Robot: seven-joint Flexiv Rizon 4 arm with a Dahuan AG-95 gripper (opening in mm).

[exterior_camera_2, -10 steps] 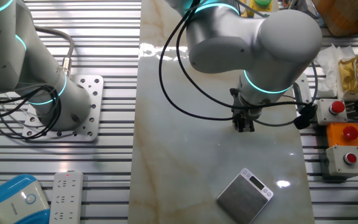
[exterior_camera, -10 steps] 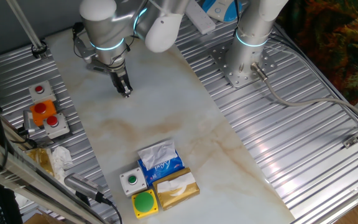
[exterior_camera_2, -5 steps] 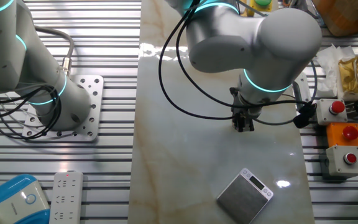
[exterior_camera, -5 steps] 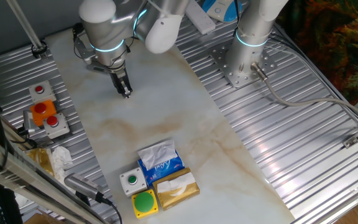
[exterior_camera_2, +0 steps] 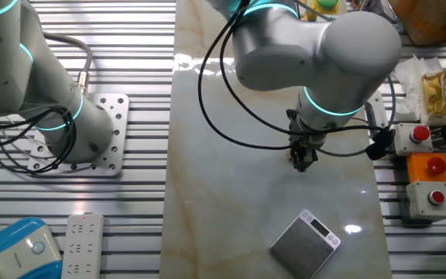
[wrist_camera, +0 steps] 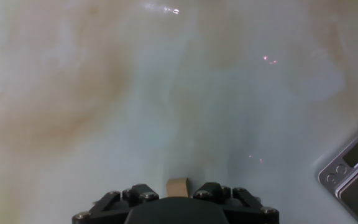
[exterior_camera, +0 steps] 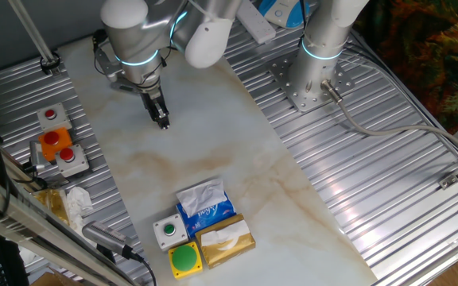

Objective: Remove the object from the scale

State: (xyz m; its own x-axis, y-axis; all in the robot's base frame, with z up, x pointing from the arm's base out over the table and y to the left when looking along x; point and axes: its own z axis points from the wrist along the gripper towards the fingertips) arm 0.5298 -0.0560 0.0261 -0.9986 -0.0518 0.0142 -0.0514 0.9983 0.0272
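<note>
The marble bench (exterior_camera_2: 207,194) fills the middle of the other fixed view. The scale (exterior_camera_2: 304,245) lies bare at lower right. The claw (exterior_camera_2: 303,157) hangs at centre right, closed on the object (wrist_camera: 177,186), a tan nugget well apart from the scale.

Pale marbled tabletop (exterior_camera: 213,151) carried the scale (exterior_camera_2: 306,244) flat near one edge; at the opposite end sat a blue tissue pack (exterior_camera: 204,203), yellow-brown tissue box (exterior_camera: 227,241), and two button boxes (exterior_camera: 177,246).
</note>
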